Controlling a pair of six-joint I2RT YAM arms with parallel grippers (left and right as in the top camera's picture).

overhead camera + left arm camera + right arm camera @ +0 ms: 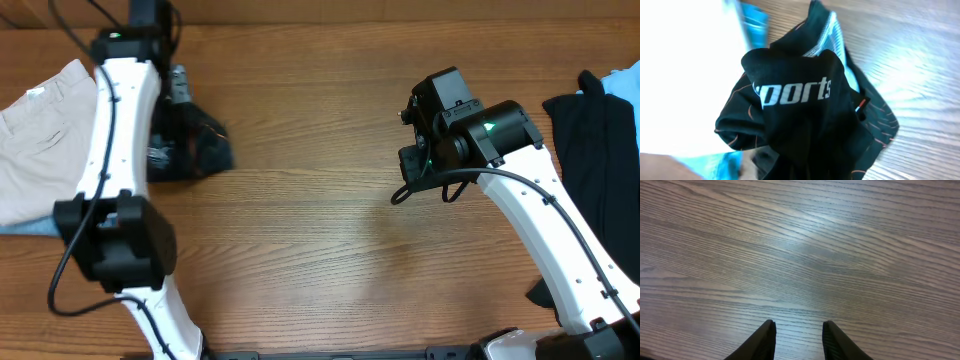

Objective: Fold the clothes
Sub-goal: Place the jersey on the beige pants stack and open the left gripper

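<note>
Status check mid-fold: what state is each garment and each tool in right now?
jersey: bunched up, not folded, apparently gathered up into the left tool.
left tool: shut, apparently pinching the jersey.
right tool: open, empty, above the bare table.
beige trousers: lying flat at the left edge.
black garment: crumpled at the right edge, blue cloth beside it.

Black jersey (195, 148), orange-red contour lines, white "sports" lettering: bunched up in the left tool, over left rear of table (320, 220).
</note>
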